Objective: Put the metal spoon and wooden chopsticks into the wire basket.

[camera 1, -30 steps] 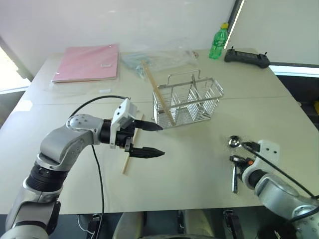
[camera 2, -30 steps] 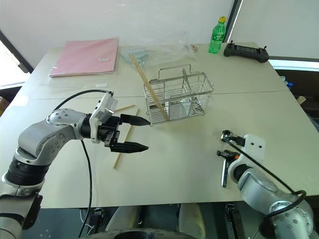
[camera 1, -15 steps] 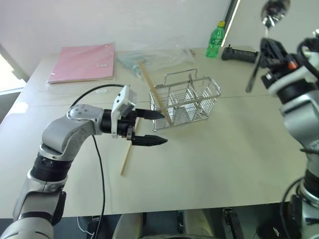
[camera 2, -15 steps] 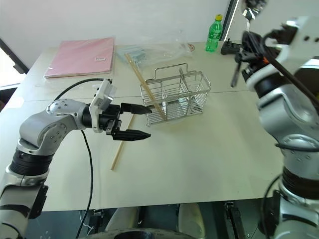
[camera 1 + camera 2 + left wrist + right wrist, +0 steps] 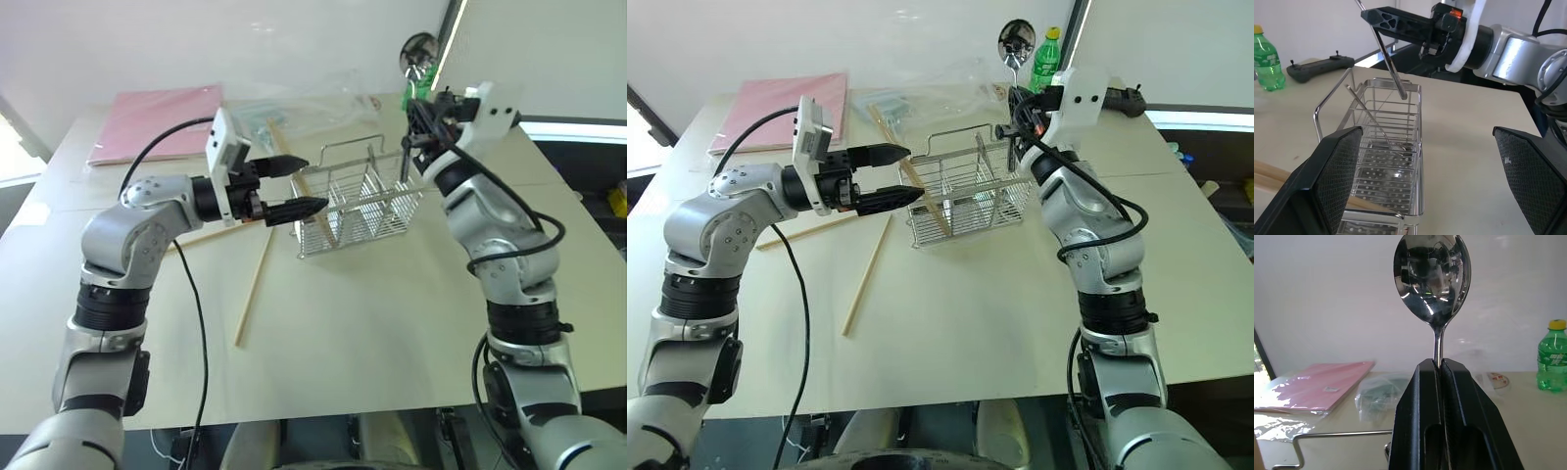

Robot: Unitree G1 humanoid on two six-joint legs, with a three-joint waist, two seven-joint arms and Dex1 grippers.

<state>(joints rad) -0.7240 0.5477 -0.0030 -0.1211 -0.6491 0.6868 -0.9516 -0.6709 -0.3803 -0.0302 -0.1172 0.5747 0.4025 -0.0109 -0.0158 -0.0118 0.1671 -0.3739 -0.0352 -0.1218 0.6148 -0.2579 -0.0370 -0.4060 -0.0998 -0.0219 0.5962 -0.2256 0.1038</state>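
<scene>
Gleaming round-bowled metal spoon (image 5: 1431, 279) clamped upright in right end effector (image 5: 1439, 369), left end effector (image 5: 290, 186) apart.

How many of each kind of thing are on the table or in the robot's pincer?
Spoons: 2
Chopsticks: 4
Basket: 1
Bottle: 1
Folder: 1
Bag: 1
Controller: 1
Total: 11
</scene>
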